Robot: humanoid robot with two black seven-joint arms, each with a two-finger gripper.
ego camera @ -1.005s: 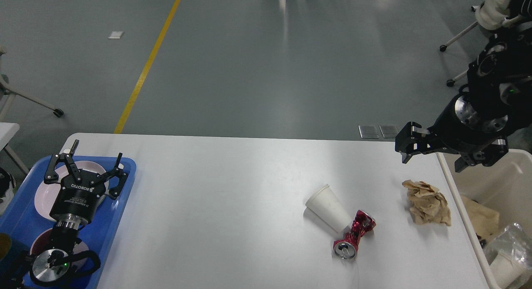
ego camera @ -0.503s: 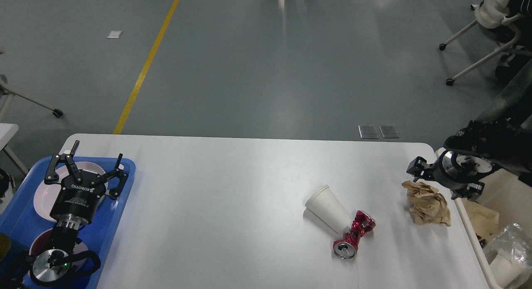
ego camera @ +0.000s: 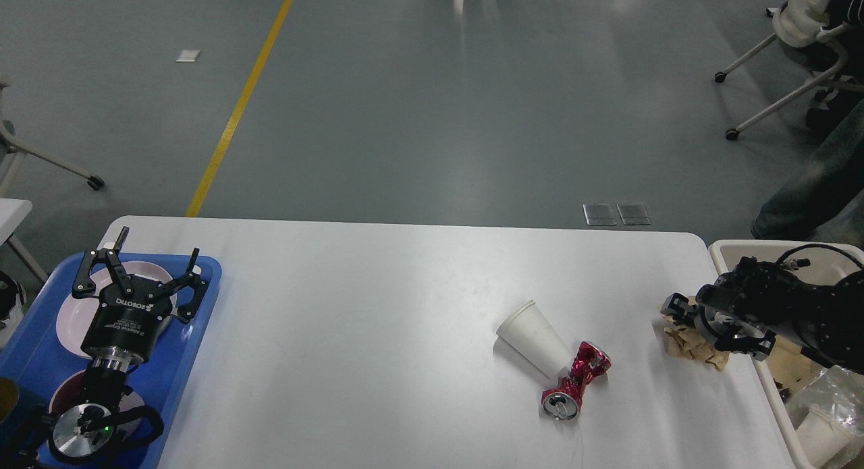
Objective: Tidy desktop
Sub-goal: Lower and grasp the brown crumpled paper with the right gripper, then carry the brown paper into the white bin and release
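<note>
The white desktop (ego camera: 378,320) holds a tipped white paper cup (ego camera: 533,337), a crushed red can (ego camera: 574,381) touching the cup's base, and a crumpled brown paper (ego camera: 680,342) near the right edge. My right gripper (ego camera: 703,328) is down on that paper and covers most of it. It is dark and foreshortened, so I cannot tell whether its fingers are closed on the paper. My left gripper (ego camera: 158,245) is open and empty, hovering over the blue tray (ego camera: 182,361) at the left end.
The blue tray carries pink plates (ego camera: 71,314). A beige bin (ego camera: 725,250) off the right edge holds brown paper, a clear bag and a cup. Rolling chair legs (ego camera: 756,118) and a person's legs (ego camera: 810,185) are beyond the bin.
My right arm has come down from high above the table's far right corner onto the crumpled brown paper. The left arm, cup and can have not moved.
</note>
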